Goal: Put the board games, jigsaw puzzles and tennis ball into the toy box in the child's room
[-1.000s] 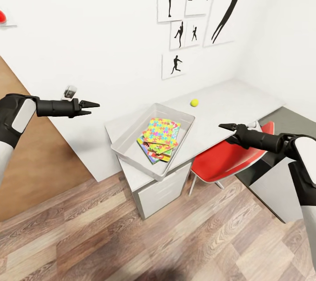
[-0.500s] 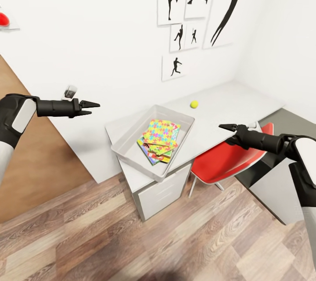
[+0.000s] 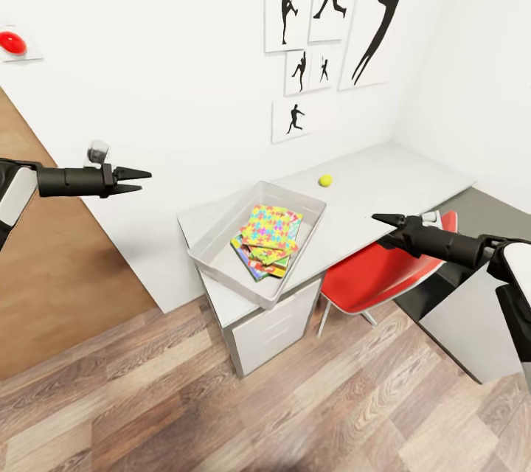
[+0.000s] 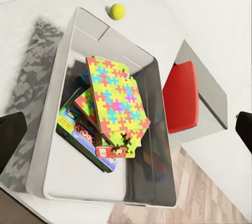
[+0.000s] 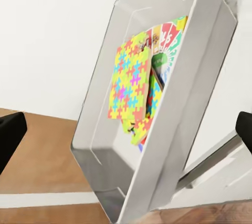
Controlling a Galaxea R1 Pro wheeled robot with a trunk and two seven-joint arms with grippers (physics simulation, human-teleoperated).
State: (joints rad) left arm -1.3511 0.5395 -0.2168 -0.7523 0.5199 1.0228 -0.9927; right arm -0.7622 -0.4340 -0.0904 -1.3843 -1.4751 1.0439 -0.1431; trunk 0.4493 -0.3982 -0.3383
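Puzzles and games are sitting in the toy box [image 3: 221, 254]; tennis ball [image 3: 325, 180] is waiting on the bench [image 3: 398, 177], beyond your right hand [image 3: 385, 220]. Both hands, left hand [image 3: 140, 178] too, are hanging empty; jaw gap unclear.

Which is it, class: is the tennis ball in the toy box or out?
Out. The tennis ball lies on the table, beyond the toy box, which holds puzzles stacked on games.

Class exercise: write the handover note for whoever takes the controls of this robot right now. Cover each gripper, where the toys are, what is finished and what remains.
Left gripper and right gripper: both empty, raised in the air, jaw state unclear.
Toy box sits on the table, holding stacked board games with the jigsaw puzzles on top.
Tennis ball lies on the table beyond the box.
Left: put the ball in the box.
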